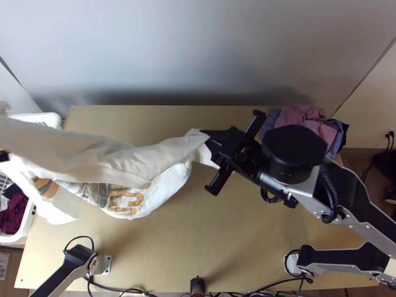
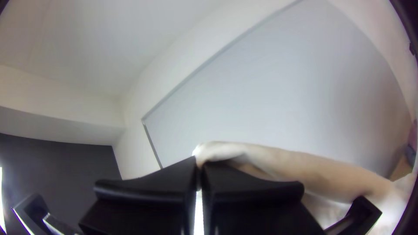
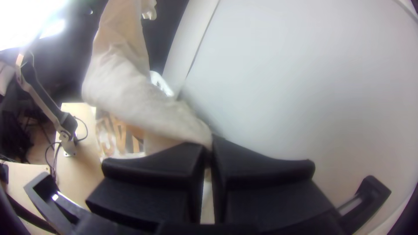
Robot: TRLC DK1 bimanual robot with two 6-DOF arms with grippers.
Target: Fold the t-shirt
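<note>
Left claw (image 2: 199, 170) and right claw (image 3: 209, 152) are closed on the shirt (image 1: 126, 161), aloft across the top view's left half; best tauten it evenly, then lower it smoothly to the desk (image 1: 237, 237)

Top view: left arm (image 1: 68, 273) led out past lower-left edge from base. Right arm (image 1: 354, 205) bent at right edge, forearm angled back toward middle; right gripper (image 1: 204, 137) pointed leftward, its fingers pressed together. Wrist view: left gripper (image 2: 199, 163) held raised, fingers closed, tips brought together.
</note>
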